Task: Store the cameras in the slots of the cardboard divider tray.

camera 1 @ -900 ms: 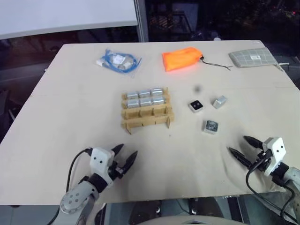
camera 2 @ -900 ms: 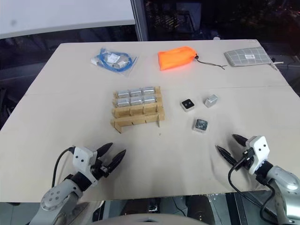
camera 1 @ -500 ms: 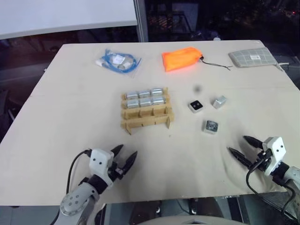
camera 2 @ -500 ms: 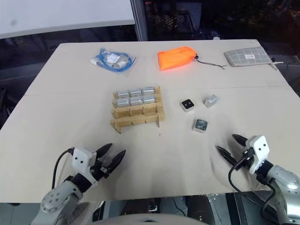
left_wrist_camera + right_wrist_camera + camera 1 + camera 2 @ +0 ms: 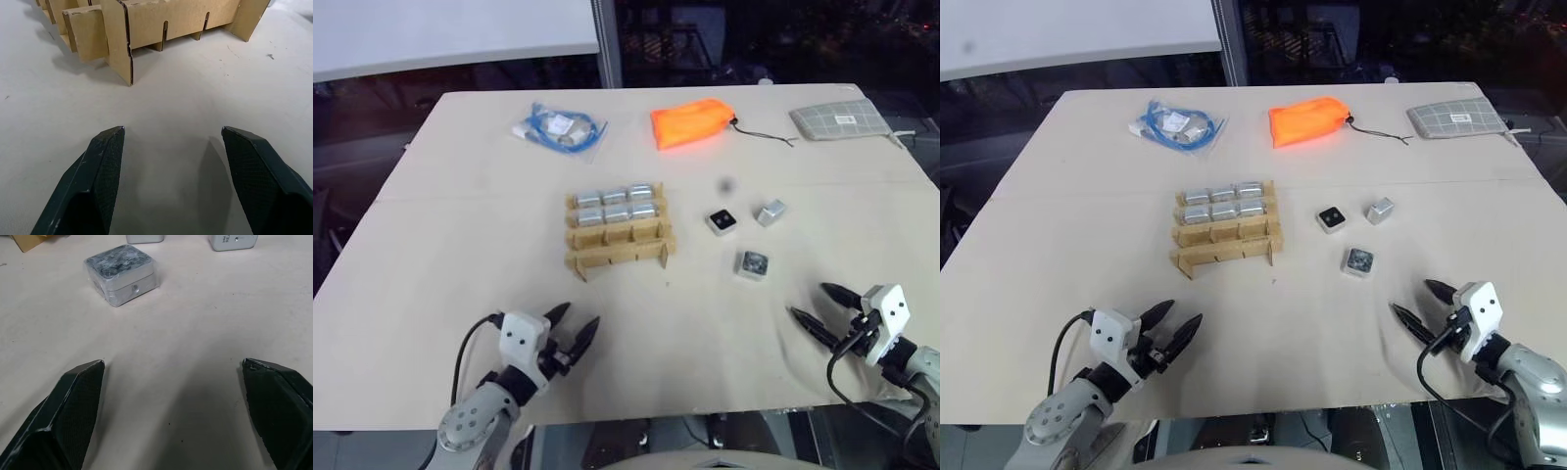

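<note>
Tabletop (image 5: 460,245) lay cluttered; your spread, empty right gripper (image 5: 822,315) could have knocked the near camera (image 5: 753,263) away from the cardboard divider tray (image 5: 619,235).

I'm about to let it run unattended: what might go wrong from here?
1. The nearest loose camera looks wrapped in glossy film, so the open right end effector may slip on it.
2. The cardboard divider tray stands loose on the table; pushing a camera in could shove it.

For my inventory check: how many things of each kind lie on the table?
Cameras in the tray: 6
Loose cameras: 3
Cardboard divider tray: 1
Orange pouch: 1
Grey checked pouch: 1
Bag with blue cable: 1
Total: 13
</note>
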You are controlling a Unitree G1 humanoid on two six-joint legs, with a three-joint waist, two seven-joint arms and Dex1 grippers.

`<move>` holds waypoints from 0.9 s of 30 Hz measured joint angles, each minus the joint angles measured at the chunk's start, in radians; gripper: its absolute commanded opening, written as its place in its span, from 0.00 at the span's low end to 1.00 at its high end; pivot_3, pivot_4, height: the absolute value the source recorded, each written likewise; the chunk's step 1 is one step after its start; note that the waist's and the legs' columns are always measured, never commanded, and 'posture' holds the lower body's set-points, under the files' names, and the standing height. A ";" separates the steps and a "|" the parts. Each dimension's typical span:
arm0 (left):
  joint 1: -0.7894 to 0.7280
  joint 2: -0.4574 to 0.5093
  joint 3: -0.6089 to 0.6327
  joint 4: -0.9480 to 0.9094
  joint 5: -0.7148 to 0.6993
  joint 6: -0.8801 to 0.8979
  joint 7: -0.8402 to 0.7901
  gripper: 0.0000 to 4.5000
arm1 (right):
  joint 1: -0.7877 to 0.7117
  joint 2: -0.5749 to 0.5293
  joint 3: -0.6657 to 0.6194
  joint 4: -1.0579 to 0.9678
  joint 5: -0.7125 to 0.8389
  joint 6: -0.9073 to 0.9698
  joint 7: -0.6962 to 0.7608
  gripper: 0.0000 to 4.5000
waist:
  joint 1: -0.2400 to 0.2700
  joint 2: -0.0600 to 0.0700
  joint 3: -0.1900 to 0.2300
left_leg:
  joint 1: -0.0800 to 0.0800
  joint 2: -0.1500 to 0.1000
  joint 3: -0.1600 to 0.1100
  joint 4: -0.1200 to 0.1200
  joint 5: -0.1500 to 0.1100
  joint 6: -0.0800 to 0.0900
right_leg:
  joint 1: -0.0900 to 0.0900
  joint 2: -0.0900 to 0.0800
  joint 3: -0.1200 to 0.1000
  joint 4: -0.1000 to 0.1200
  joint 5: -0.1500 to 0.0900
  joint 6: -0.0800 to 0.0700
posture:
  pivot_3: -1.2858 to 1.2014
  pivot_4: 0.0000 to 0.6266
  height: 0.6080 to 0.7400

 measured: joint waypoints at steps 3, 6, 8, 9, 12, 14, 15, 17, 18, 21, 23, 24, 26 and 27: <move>-0.001 0.001 0.000 0.002 0.000 0.000 -0.001 0.72 | -0.005 0.000 0.001 0.000 -0.001 0.000 0.000 1.00 | 0.000 0.000 0.000 | 0.001 0.000 0.000 0.000 0.000 0.000 | 0.001 0.000 0.000 0.000 0.000 0.000 | 0.52 0.24 1.00; -0.006 0.010 0.001 0.010 0.001 -0.006 -0.011 0.72 | -0.013 0.000 0.004 0.000 -0.002 0.000 0.000 1.00 | 0.000 0.000 0.000 | 0.002 0.000 0.000 0.000 0.000 0.000 | 0.001 0.000 0.000 0.000 0.000 0.000 | 0.52 0.24 1.00; -0.017 0.023 0.004 0.025 -0.001 -0.012 -0.025 0.72 | -0.019 0.000 0.006 0.000 -0.002 0.000 0.000 1.00 | 0.001 0.000 0.000 | 0.002 0.000 0.000 0.000 0.000 0.000 | 0.001 0.000 0.000 0.000 0.000 0.000 | 0.52 0.24 1.00; -0.022 0.029 0.011 0.033 -0.002 -0.014 -0.036 0.72 | -0.021 0.000 0.010 0.000 -0.002 0.000 0.000 1.00 | 0.001 0.000 0.000 | 0.003 0.000 0.000 0.000 0.000 0.000 | 0.002 0.000 0.000 0.000 0.000 0.000 | 0.52 0.24 1.00; -0.028 0.060 0.019 0.046 -0.018 -0.019 -0.075 0.72 | -0.022 0.000 0.022 0.000 -0.004 0.000 0.000 1.00 | 0.000 -0.001 -0.001 | 0.005 0.001 0.000 0.000 0.000 0.000 | 0.004 0.001 0.000 0.001 0.000 0.000 | 0.52 0.24 1.00; -0.026 0.092 0.028 0.052 -0.022 -0.024 -0.117 0.72 | -0.024 0.001 0.027 0.000 -0.004 0.000 0.000 1.00 | -0.001 -0.001 0.000 | 0.005 0.001 0.000 0.000 0.000 0.000 | 0.004 0.001 0.000 0.001 0.000 0.000 | 0.52 0.24 1.00; -0.023 0.113 0.031 0.052 -0.033 -0.024 -0.147 0.72 | -0.029 0.001 0.030 0.000 -0.004 0.001 0.000 1.00 | -0.001 -0.001 0.000 | 0.005 0.001 0.000 0.000 0.000 0.000 | 0.004 0.001 0.000 0.001 0.000 0.000 | 0.52 0.24 1.00; -0.018 0.146 0.037 0.051 -0.078 -0.010 -0.205 0.72 | -0.044 0.001 0.035 0.000 -0.004 0.005 -0.004 1.00 | -0.001 -0.001 0.000 | 0.005 0.001 0.001 0.000 0.000 0.000 | 0.004 0.000 0.001 0.001 0.000 0.000 | 0.52 0.24 1.00; -0.017 0.163 0.042 0.045 -0.110 0.003 -0.235 0.72 | -0.054 0.001 0.042 0.000 -0.004 0.008 -0.004 1.00 | -0.002 -0.002 0.000 | 0.005 0.001 0.001 0.000 0.000 0.000 | 0.004 0.000 0.000 0.001 0.000 0.000 | 0.52 0.24 1.00; -0.025 0.261 0.081 0.020 -0.203 0.046 -0.344 0.72 | -0.102 0.001 0.081 0.001 -0.007 0.025 0.002 1.00 | -0.002 -0.004 0.001 | 0.005 0.002 0.000 0.001 0.000 0.000 | 0.004 0.001 0.000 0.002 0.000 0.000 | 0.52 0.24 1.00; -0.048 0.312 0.119 0.004 -0.242 0.069 -0.390 0.72 | -0.136 0.001 0.107 0.003 -0.010 0.032 0.011 1.00 | -0.002 -0.004 0.001 | 0.005 0.001 0.000 0.001 0.000 0.000 | 0.004 0.001 0.000 0.002 0.000 0.000 | 0.52 0.24 1.00; -0.056 0.333 0.133 -0.004 -0.256 0.074 -0.409 0.72 | -0.152 0.001 0.116 0.004 -0.011 0.039 0.016 1.00 | -0.001 -0.004 0.001 | 0.005 0.001 0.000 0.001 0.000 0.000 | 0.004 0.000 0.000 0.002 0.000 0.000 | 0.52 0.24 1.00; -0.074 0.399 0.164 -0.006 -0.269 0.091 -0.459 0.72 | -0.203 -0.006 0.144 0.040 -0.022 0.050 0.035 1.00 | -0.002 -0.006 0.001 | 0.005 0.001 0.001 0.001 0.000 0.000 | 0.004 0.001 0.000 0.002 0.000 0.000 | 0.52 0.24 1.00; -0.085 0.425 0.179 -0.006 -0.273 0.098 -0.475 0.72 | -0.223 -0.011 0.153 0.058 -0.028 0.052 0.041 1.00 | -0.002 -0.007 0.002 | 0.005 0.001 0.001 0.001 0.000 0.000 | 0.004 0.001 0.000 0.002 0.000 0.000 | 0.52 0.24 1.00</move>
